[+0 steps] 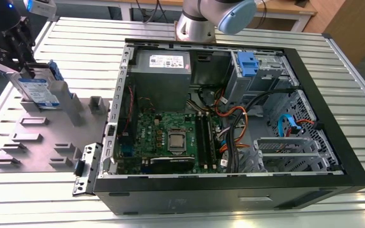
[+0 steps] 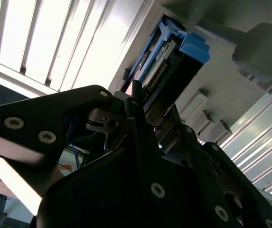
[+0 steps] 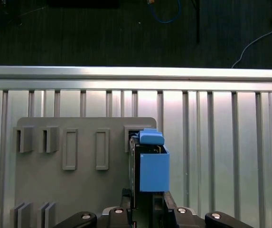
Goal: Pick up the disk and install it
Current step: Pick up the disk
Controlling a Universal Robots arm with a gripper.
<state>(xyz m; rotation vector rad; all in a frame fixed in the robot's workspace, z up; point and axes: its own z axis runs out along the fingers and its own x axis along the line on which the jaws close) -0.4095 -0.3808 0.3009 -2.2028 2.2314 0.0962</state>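
The disk (image 1: 40, 90) is a silver drive with a blue-and-white label and blue side rails. It stands on edge, slightly tilted, at the far end of the grey fixture plate (image 1: 36, 142) on the exterior view's left. My black gripper (image 1: 29, 70) comes down on its top end and is shut on it. In both wrist views the disk (image 3: 152, 166) (image 2: 173, 71) runs out from between the fingers (image 2: 136, 102). Its blue rail and tab point away from the gripper (image 3: 147, 202). The disk's lower end sits against the fixture's upright holder.
An open black computer case (image 1: 233, 194) lies on the slatted metal table (image 1: 334, 71), showing the motherboard, cables and a grey power-supply box (image 1: 162, 61). A blue tab with a metal cage (image 1: 247, 64) sits at the case's far corner. The robot's base (image 1: 198, 23) stands behind the case.
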